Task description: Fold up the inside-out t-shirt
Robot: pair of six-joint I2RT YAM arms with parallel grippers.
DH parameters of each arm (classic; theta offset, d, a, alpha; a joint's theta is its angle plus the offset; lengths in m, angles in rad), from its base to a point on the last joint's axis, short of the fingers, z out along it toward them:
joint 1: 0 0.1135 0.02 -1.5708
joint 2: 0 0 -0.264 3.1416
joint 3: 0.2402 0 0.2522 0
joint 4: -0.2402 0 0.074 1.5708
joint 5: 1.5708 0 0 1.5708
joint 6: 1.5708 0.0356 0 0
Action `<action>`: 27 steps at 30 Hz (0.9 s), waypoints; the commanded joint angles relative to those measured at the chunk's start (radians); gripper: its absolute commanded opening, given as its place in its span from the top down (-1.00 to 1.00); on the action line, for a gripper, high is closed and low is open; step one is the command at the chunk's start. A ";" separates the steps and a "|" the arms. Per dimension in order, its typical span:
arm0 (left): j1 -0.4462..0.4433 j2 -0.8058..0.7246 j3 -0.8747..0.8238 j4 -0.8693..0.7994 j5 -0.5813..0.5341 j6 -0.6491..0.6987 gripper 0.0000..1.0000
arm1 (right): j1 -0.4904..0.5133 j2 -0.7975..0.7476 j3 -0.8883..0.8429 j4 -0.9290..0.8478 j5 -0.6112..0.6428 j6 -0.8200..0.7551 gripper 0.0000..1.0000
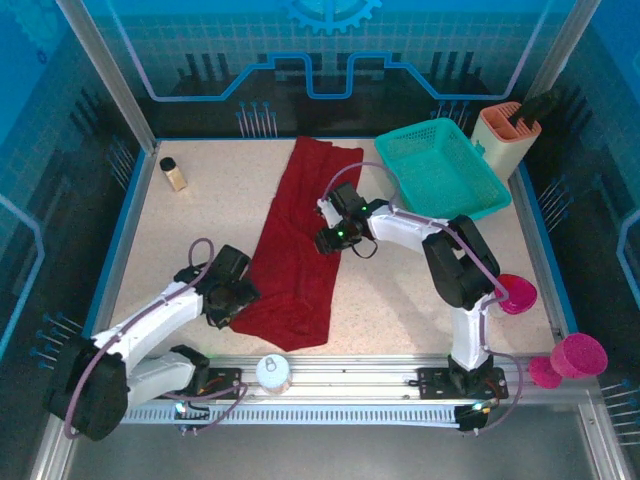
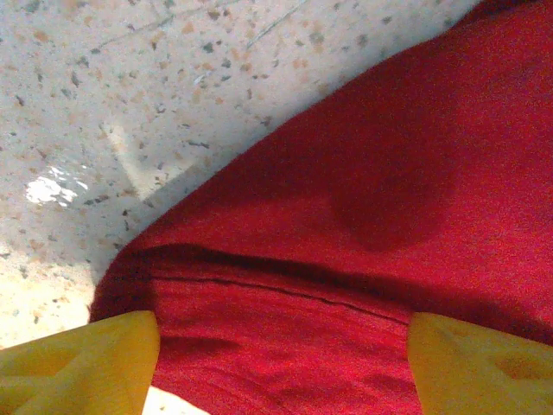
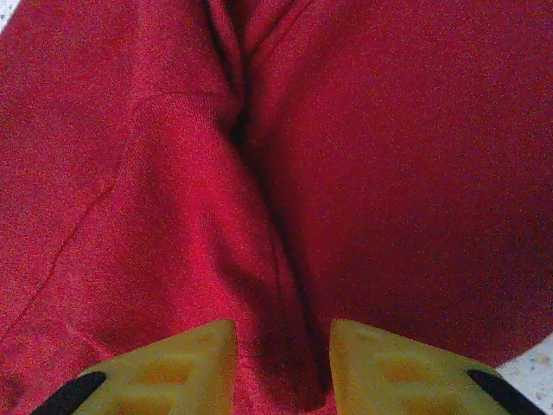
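The t-shirt (image 1: 298,255), dark red, lies spread in a long band on the speckled surface (image 1: 400,300). It runs from the far middle, just left of the teal basket (image 1: 440,172), down towards the near edge, where it widens. Its far end is narrow and bunched; its near end is flatter, with a stitched hem showing in the left wrist view.

The left pincer (image 1: 236,302) sits at the near left corner of the cloth. In the left wrist view its yellow fingers (image 2: 86,359) stand wide apart, released, with the hem of the t-shirt (image 2: 363,199) lying between and below them. Bare surface (image 2: 130,86) shows beyond the cloth's edge there.

The right pincer (image 1: 328,238) reaches in from the right and meets the cloth's right edge about halfway along the band. In the right wrist view its yellow fingers (image 3: 173,367) stand close together, partly open over a raised ridge of the t-shirt (image 3: 363,173) that runs down into the narrow gap between them. A deep crease leads away from that ridge.

A small jar with a dark cap (image 1: 173,172) stands at the far left, well apart from the cloth. A beige holder (image 1: 505,135) stands just behind the basket. A pink cup (image 1: 518,295) sits near the right arm, at the right edge of the surface.
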 commanded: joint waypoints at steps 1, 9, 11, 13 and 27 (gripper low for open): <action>-0.010 0.006 0.026 0.000 0.064 -0.059 -0.54 | 0.013 0.040 0.031 -0.026 0.005 -0.046 0.24; -0.023 0.151 -0.005 0.067 0.034 -0.049 -0.31 | 0.013 0.078 0.049 -0.043 -0.014 -0.060 0.48; -0.020 0.178 -0.015 0.066 0.008 -0.045 0.02 | 0.013 0.070 0.049 -0.041 -0.009 -0.063 0.72; -0.013 0.187 -0.020 0.059 -0.014 -0.031 0.63 | 0.013 0.055 0.056 -0.054 0.008 -0.069 0.79; 0.051 -0.148 -0.079 -0.089 -0.035 -0.065 1.00 | -0.094 0.055 0.114 -0.099 0.075 -0.082 0.79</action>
